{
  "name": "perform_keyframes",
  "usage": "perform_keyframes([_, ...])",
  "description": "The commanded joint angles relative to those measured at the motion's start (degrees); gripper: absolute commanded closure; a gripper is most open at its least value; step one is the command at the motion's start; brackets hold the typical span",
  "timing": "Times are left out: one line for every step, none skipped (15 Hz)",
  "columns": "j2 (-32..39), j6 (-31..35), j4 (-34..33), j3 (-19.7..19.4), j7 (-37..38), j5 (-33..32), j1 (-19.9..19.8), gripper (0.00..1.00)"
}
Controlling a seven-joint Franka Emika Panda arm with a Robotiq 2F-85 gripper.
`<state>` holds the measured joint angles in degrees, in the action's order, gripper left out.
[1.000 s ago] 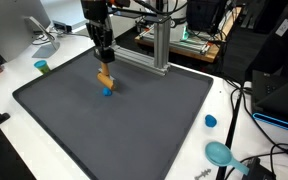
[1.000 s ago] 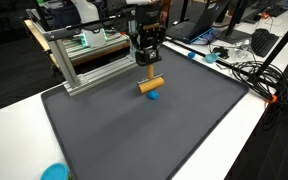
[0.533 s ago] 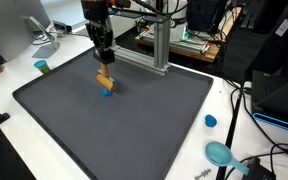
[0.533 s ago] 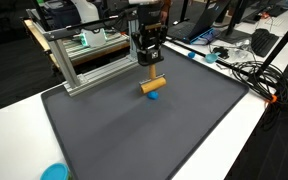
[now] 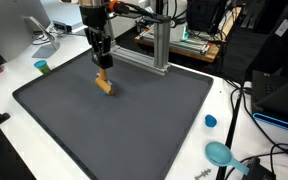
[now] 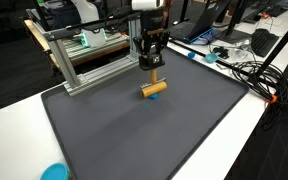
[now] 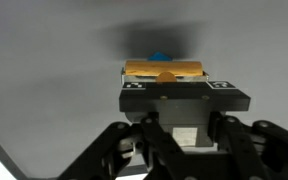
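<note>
My gripper (image 6: 151, 66) (image 5: 102, 62) hangs straight down over the back of the dark mat (image 6: 134, 140), shut on the thin stem of an orange wooden piece (image 6: 153, 89) (image 5: 104, 84). That piece is a short cylinder lying crosswise under the fingers, low over the mat. In the wrist view the orange wooden piece (image 7: 164, 70) shows past the gripper's dark body, with a small blue thing (image 7: 161, 57) peeking out right behind it. The cylinder almost wholly hides this blue thing in the first exterior view.
An aluminium frame (image 6: 79, 60) (image 5: 156, 50) stands just beyond the mat's back edge, close to the arm. Off the mat lie a blue cap (image 5: 211, 121), a teal round object (image 5: 219, 153), a small teal cup (image 5: 42, 67) and cables (image 6: 249, 70).
The gripper has come down a little with the orange piece. In the first exterior view the cylinder now covers the small blue thing, which lay in plain sight below it before.
</note>
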<state>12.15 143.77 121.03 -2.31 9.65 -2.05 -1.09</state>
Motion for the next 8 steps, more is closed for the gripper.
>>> perform_keyframes([2.3, -1.1, -2.9, -1.2, 3.1, -3.1, 1.1, 0.78])
perform_keyframes([2.9, -1.4, -3.6, -1.5, 3.8, -3.8, 1.3, 0.78])
perform_keyframes([3.4, -1.8, -4.1, -1.8, 4.6, -4.6, 1.5, 0.78])
perform_keyframes([3.8, -2.5, -4.6, -2.1, 5.3, -5.4, 1.8, 0.78])
perform_keyframes([4.3, -3.6, -5.1, -2.4, 5.7, -6.2, 2.0, 0.78])
perform_keyframes([4.6, -4.9, -5.7, -2.6, 5.9, -6.8, 2.1, 0.78])
perform_keyframes([4.9, -6.2, -6.2, -2.8, 6.1, -7.4, 2.2, 0.78])
perform_keyframes([5.0, -7.0, -6.6, -2.6, 5.4, -6.9, 2.1, 0.78])
